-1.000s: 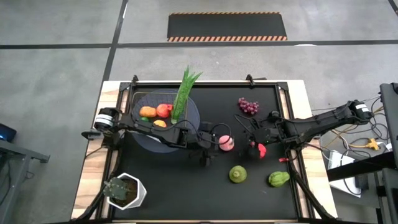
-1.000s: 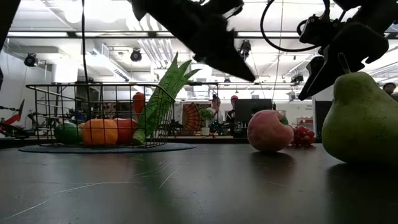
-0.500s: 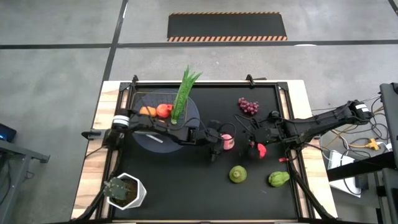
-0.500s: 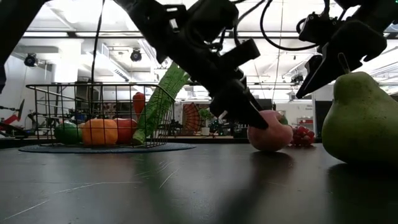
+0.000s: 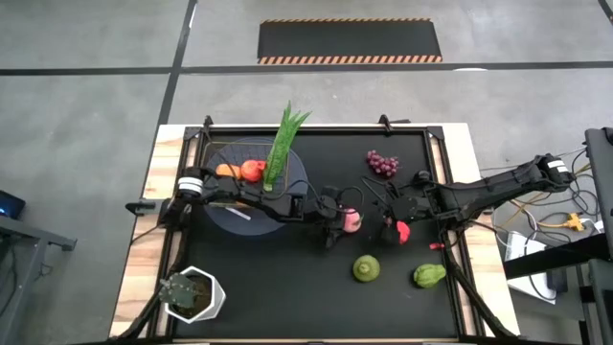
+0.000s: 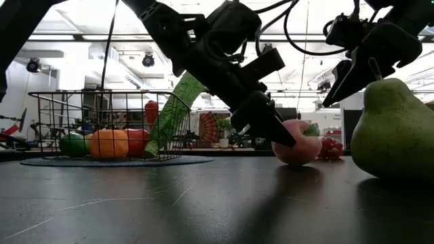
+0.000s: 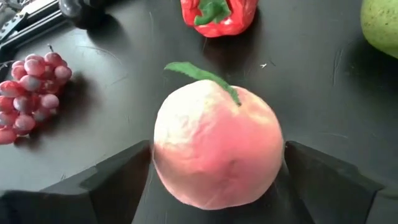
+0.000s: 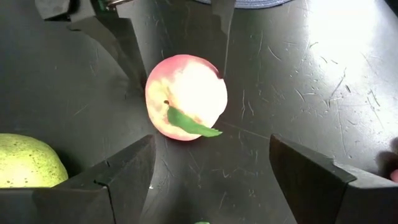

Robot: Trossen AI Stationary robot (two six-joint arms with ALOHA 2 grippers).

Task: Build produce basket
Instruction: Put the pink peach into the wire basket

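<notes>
- Nearest the low camera, a green pear (image 6: 397, 129) is standing at the table's 4 o'clock, with a second green fruit (image 5: 428, 276) just beyond it toward the edge; both are waiting untouched.
- At the centre, the left gripper (image 5: 337, 222) is now straddling the pink peach (image 7: 216, 152), fingers spread wide on either side and not yet squeezing. A second ago it was hanging short of the fruit at 9 o'clock of it; it has since slid in and dropped to table level.
- That means, in my judgement, the approach is finished and only the closing and lifting remain before this peach is joining the rest.
- The right gripper (image 5: 387, 218) is hovering at 3 o'clock of the peach, fingers apart and empty, unchanged, with a red pepper (image 5: 403, 230) lying just beside it.
- Farther off, purple grapes (image 5: 382, 164) are lying at 1 o'clock.
- Farthest, at 10 o'clock, the basket (image 5: 216, 153) is already holding orange and red pieces and the leafy stalk (image 5: 282, 148).
</notes>
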